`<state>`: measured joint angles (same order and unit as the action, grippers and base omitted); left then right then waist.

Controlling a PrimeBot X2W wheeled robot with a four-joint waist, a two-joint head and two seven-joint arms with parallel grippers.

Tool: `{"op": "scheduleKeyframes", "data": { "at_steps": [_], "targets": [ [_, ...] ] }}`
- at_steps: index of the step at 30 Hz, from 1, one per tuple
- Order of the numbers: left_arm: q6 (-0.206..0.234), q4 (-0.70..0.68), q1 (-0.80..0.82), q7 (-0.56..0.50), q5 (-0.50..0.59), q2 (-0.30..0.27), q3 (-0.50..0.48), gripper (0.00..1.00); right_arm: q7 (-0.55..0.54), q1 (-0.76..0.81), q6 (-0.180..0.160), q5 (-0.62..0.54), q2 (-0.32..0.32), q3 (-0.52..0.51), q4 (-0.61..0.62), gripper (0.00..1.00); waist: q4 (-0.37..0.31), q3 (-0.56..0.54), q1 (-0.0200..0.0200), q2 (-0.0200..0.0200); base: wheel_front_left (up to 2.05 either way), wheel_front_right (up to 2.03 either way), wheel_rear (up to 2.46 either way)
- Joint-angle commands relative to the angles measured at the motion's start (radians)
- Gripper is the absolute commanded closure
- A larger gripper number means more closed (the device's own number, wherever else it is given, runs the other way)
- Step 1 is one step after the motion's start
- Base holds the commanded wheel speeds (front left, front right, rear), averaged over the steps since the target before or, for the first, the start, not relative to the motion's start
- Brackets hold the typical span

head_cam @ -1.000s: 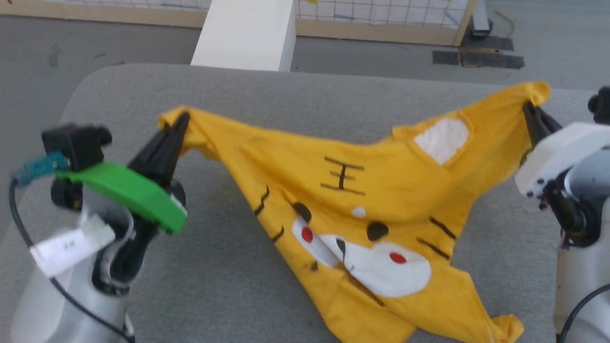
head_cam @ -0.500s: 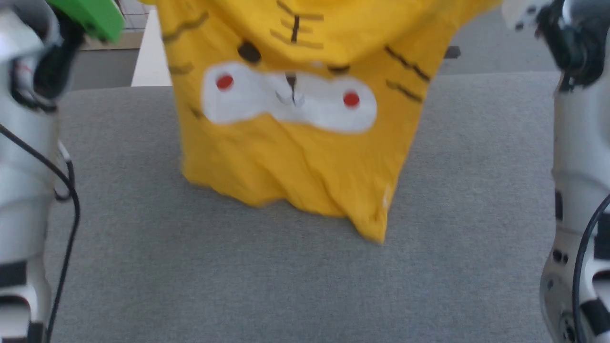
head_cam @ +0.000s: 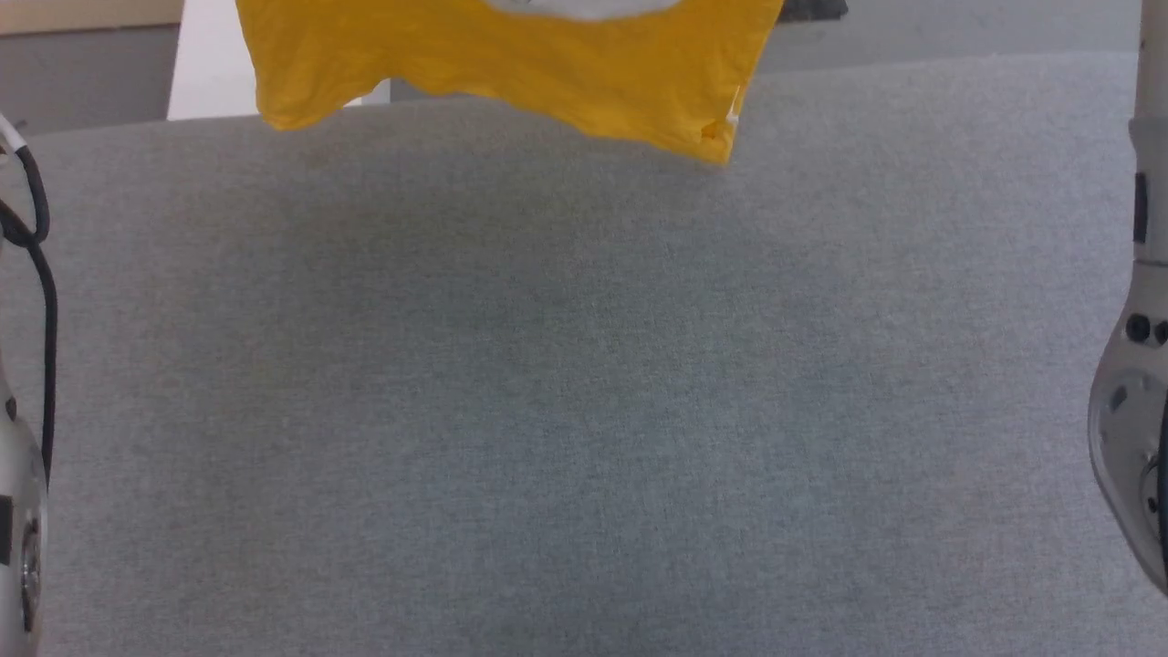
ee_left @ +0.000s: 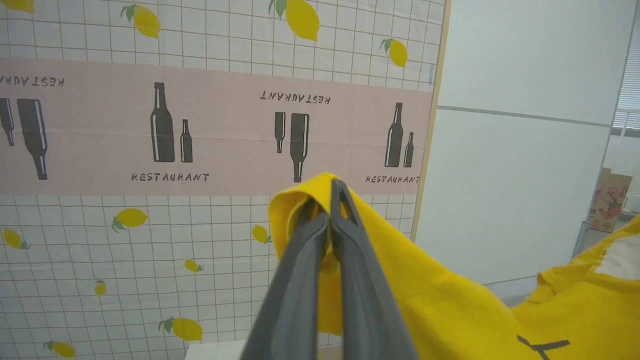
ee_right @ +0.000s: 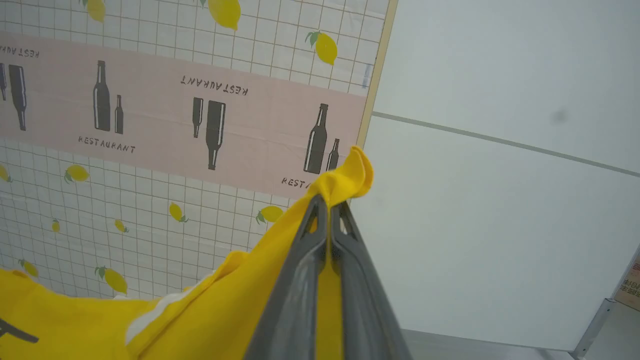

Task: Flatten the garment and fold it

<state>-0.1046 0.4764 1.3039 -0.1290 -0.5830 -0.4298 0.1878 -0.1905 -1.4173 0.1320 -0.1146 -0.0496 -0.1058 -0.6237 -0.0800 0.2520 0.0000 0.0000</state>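
Observation:
The yellow T-shirt [head_cam: 511, 64] hangs in the air above the grey table [head_cam: 584, 383]; in the head view its lower hem shows at the top, clear of the surface. In the left wrist view my left gripper [ee_left: 330, 197] is shut on a bunched yellow corner of the garment [ee_left: 430, 300], held up high. My right gripper [ee_right: 328, 202] is shut on another yellow corner [ee_right: 345, 180], with the shirt's cloth [ee_right: 200, 310] and a white strip trailing down to the left. The face print is mostly out of view.
A white block [head_cam: 205, 82] stands behind the table's far edge. My pale forearms flank the table at left [head_cam: 18, 511] and right [head_cam: 1131, 420]. A lemon-and-bottle patterned screen [ee_left: 200, 125] and a white wall [ee_right: 500, 175] lie behind.
Both grippers have risen with the shirt, lifting it off the table until it hangs free; its hem has climbed to the top of the head view, which has also shifted.

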Motion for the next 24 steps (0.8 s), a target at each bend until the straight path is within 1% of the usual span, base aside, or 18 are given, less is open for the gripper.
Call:
{"op": "scheduleKeyframes", "data": {
  "at_steps": [1, 5, 11, 18, 24],
  "targets": [
    [-0.005, 0.007, 0.027, 0.009, -0.004, -0.001, -0.001, 1.00, 0.010, -0.024, -0.001, -0.013, -0.001, -0.004, -0.011, 1.00, -0.011, 0.033, 0.0000, 0.0000, 0.00, 0.00, 0.00],
    [-0.013, 0.027, 0.060, 0.017, -0.019, -0.008, 0.005, 1.00, 0.019, -0.065, -0.001, -0.033, -0.001, -0.011, -0.036, 1.00, -0.014, 0.087, 0.0000, 0.0000, 0.00, 0.00, 0.00],
    [-0.020, 0.027, 0.131, 0.044, -0.061, -0.012, -0.005, 1.00, 0.040, -0.122, -0.001, -0.066, -0.001, -0.024, -0.019, 1.00, -0.011, 0.199, 0.0000, 0.0000, 0.00, 0.00, 0.00],
    [-0.025, -0.005, 0.212, 0.133, -0.101, -0.033, -0.015, 1.00, 0.079, -0.182, -0.001, -0.145, -0.001, -0.020, 0.084, 1.00, 0.013, 0.358, 0.0000, 0.0000, 0.00, 0.00, 0.00],
    [-0.026, -0.017, 0.212, 0.220, -0.159, -0.061, 0.020, 1.00, 0.107, -0.165, -0.001, -0.211, -0.001, 0.020, 0.154, 1.00, 0.037, 0.414, 0.0000, 0.0000, 0.00, 0.00, 0.00]
  ]
}}
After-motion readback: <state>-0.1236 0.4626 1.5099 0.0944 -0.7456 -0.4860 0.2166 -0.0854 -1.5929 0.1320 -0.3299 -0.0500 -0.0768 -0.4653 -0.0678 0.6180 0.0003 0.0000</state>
